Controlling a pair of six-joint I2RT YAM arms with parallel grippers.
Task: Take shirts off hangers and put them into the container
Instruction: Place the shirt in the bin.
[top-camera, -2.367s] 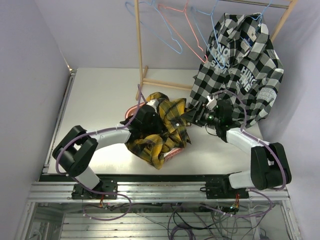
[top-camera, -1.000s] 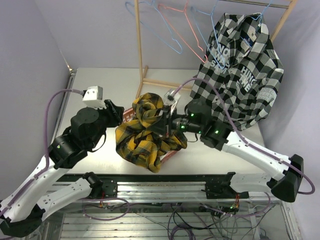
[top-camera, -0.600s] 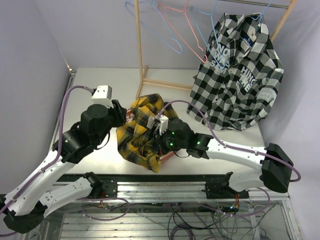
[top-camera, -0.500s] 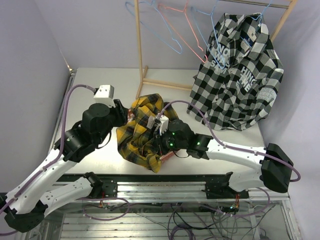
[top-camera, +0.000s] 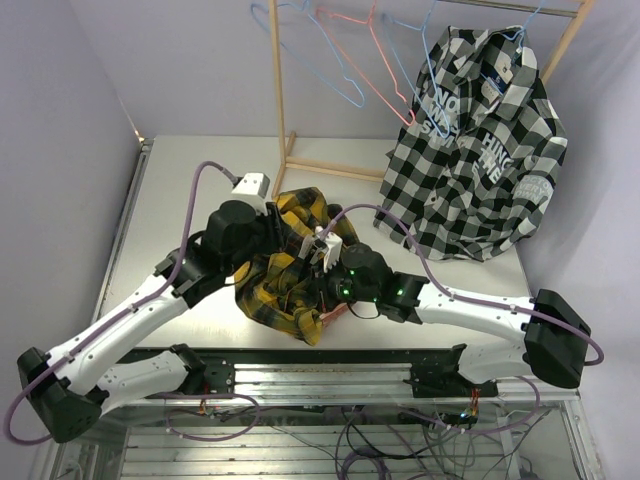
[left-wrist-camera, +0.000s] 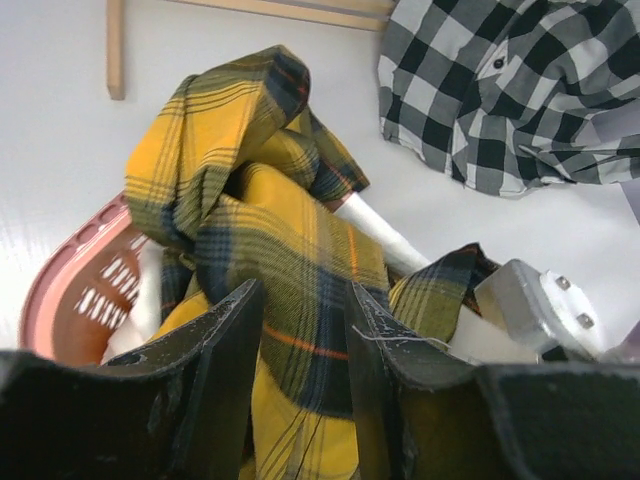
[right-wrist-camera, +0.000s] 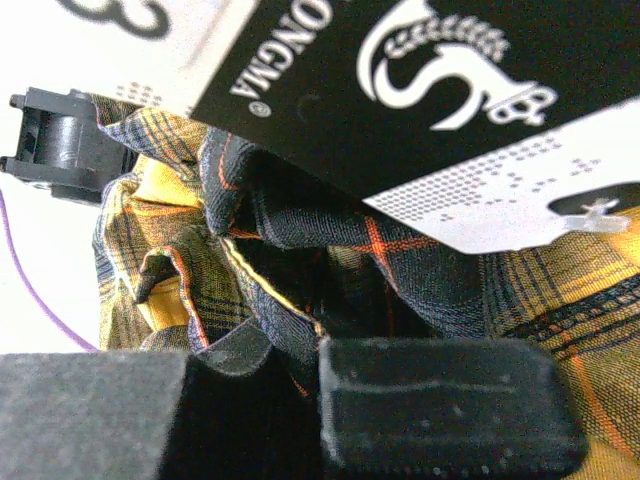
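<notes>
Since the left hand (left-wrist-camera: 305, 300) swung in across the counter (top-camera: 180, 180), it straddles the yellow-and-black plaid shirt (top-camera: 280, 295) half-wide; right hand (top-camera: 322, 265) closed, holding a pinch of it above the salmon-pink basket (left-wrist-camera: 70, 290); checked shirt (top-camera: 480, 140) remains hung.

Both arms reach inward, wrists close; left gripper (left-wrist-camera: 305, 292) jaws part-open; right gripper (right-wrist-camera: 255, 372) pinched closed.

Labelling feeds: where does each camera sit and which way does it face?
Top external: above and behind the arms, looking down at the table; both show.
Left wrist: on that wrist, facing plaid shirt and basket; left gripper shows.
Right wrist: pressed close to plaid shirt and tag; right gripper shows.
Shared: plaid shirt, all three.
</notes>
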